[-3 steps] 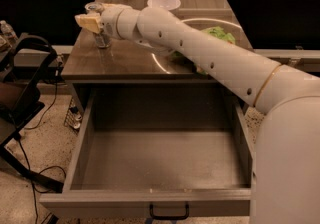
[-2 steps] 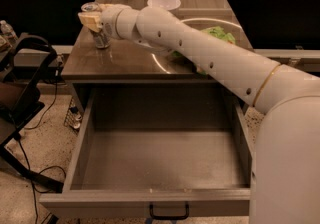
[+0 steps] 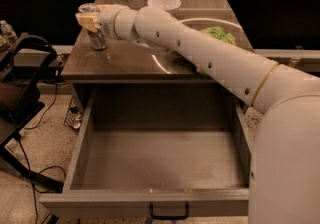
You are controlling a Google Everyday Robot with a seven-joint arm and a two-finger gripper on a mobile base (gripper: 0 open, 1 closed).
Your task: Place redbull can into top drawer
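Camera view shows the gripper at the top of the redbull can. The can stands on the counter, near the left edge. The gripper is clenched on it, but check b4 you lift. Hold the can near its middle, keep it straight up & lift slow. Next job: bring it fwd & down into the top drawer, which is wide open.

Single cam, high up beside the robot's shoulder, facing forward and down along the arm. Close range: open drawer fills the lower frame, counter beyond. Gripper is far upper left, at the can.
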